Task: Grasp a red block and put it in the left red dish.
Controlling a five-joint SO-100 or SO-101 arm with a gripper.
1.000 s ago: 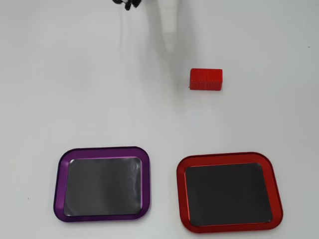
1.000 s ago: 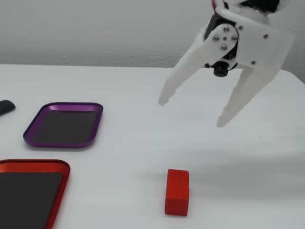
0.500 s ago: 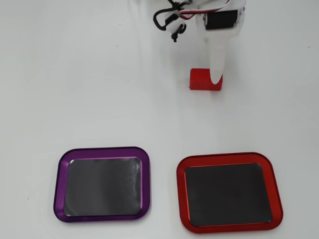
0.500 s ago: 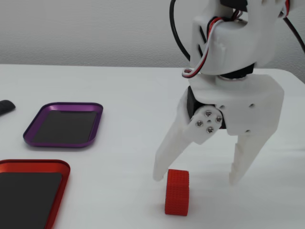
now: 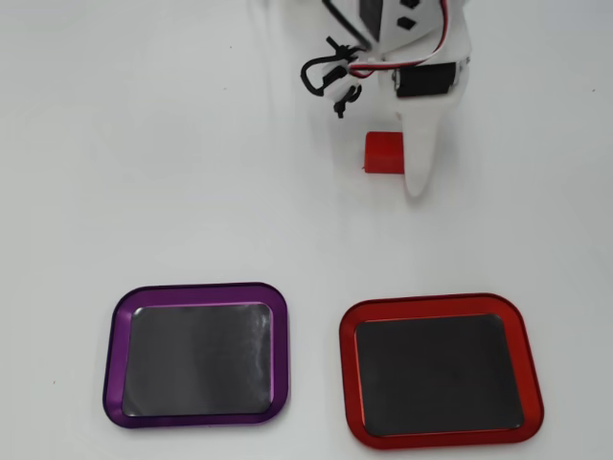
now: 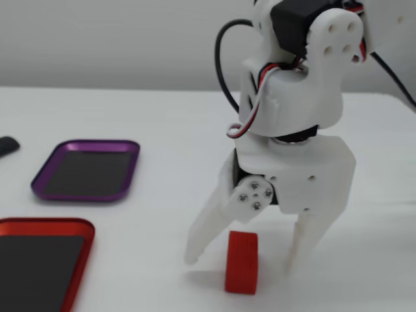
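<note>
- The gripper [image 6: 238,260] has dropped right down in the last second, and its spread white fingers now straddle the red block [image 6: 242,262] without pinching it.
- The red block hasn't budged; it sits on the table [image 5: 144,144], well apart from the left red dish [image 5: 441,369], beyond that dish's far rim in the overhead view.
- I'd say squeezing shut comes next; the lift and carry remain.

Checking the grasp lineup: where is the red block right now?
In the fixed view, the red block sits on the white table between the open gripper fingers, right of the red dish.
</note>
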